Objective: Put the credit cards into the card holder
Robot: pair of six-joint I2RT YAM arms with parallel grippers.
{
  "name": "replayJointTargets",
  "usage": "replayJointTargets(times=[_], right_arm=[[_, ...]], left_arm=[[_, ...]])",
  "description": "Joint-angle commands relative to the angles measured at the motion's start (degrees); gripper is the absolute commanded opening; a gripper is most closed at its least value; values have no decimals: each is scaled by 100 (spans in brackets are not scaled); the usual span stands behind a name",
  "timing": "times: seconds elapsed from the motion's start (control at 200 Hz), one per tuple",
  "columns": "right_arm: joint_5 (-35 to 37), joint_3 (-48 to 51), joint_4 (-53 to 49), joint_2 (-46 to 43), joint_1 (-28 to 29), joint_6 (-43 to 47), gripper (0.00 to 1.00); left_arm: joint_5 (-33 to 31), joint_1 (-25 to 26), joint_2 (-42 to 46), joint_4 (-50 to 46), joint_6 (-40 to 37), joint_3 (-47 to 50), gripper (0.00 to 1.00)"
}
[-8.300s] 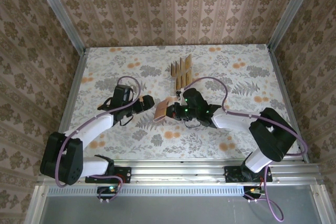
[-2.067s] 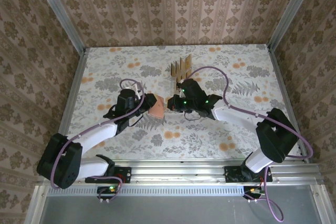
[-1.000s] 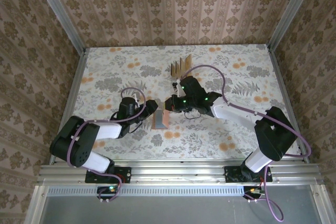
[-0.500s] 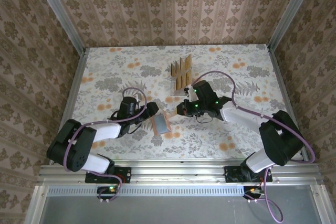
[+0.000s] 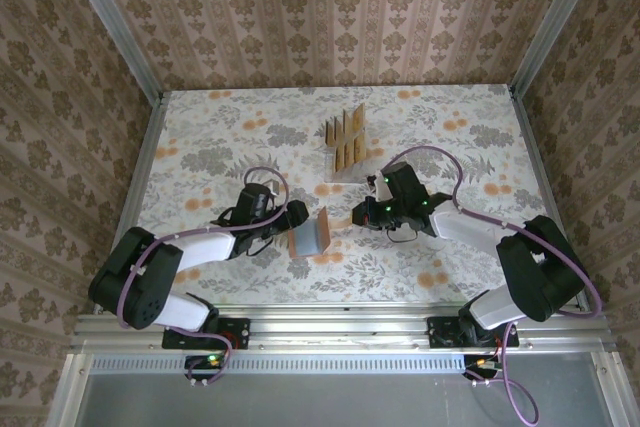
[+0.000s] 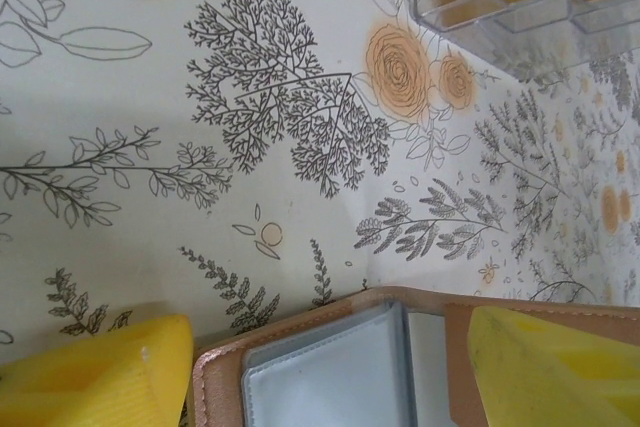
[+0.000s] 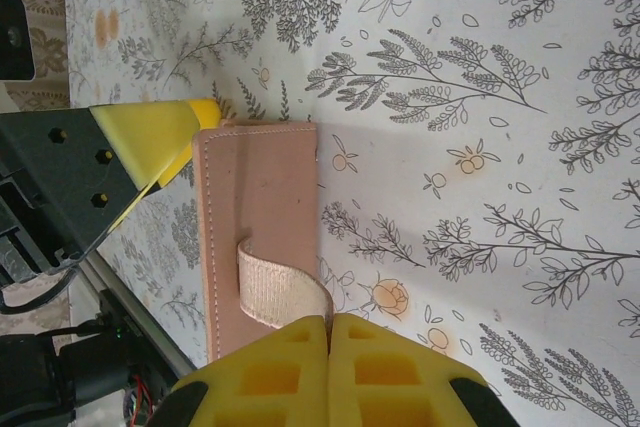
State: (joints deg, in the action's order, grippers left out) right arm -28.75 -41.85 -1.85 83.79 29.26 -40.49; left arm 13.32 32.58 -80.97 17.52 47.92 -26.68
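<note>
The salmon card holder (image 5: 312,234) sits open at the table's middle front, partly lifted. Its grey clear pockets (image 6: 320,377) face the left wrist camera. My left gripper (image 5: 296,219) (image 6: 318,345) is open, one yellow finger on each side of the card holder's near part. In the right wrist view the card holder's plain outer face (image 7: 255,197) shows with a beige elastic strap (image 7: 272,285). My right gripper (image 7: 328,323) (image 5: 358,215) is shut on that strap. Several tan credit cards (image 5: 346,132) stand upright in a clear stand (image 6: 500,7) further back.
The clear stand's base (image 5: 338,175) lies just behind my right arm. Patterned walls close in the table on three sides. A metal rail (image 5: 340,322) runs along the near edge. Open flowered tabletop (image 5: 200,137) lies to the left and right of the stand.
My right arm has drawn back to the right, away from the stand. The card holder fell from upright to flat and open, and now one half is raised. My left jaws narrowed slightly.
</note>
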Motion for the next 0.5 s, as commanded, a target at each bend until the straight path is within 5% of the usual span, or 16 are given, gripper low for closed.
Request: replayJointTargets(times=[0.0,0.495], right_arm=[[104,108,111,-201,-52,6,0],[137,317,237,-209,-262,-63,0]], left_arm=[[-170,47,218,-349,-198,-34,74],[-316,73,704,-823,-344,155,77]])
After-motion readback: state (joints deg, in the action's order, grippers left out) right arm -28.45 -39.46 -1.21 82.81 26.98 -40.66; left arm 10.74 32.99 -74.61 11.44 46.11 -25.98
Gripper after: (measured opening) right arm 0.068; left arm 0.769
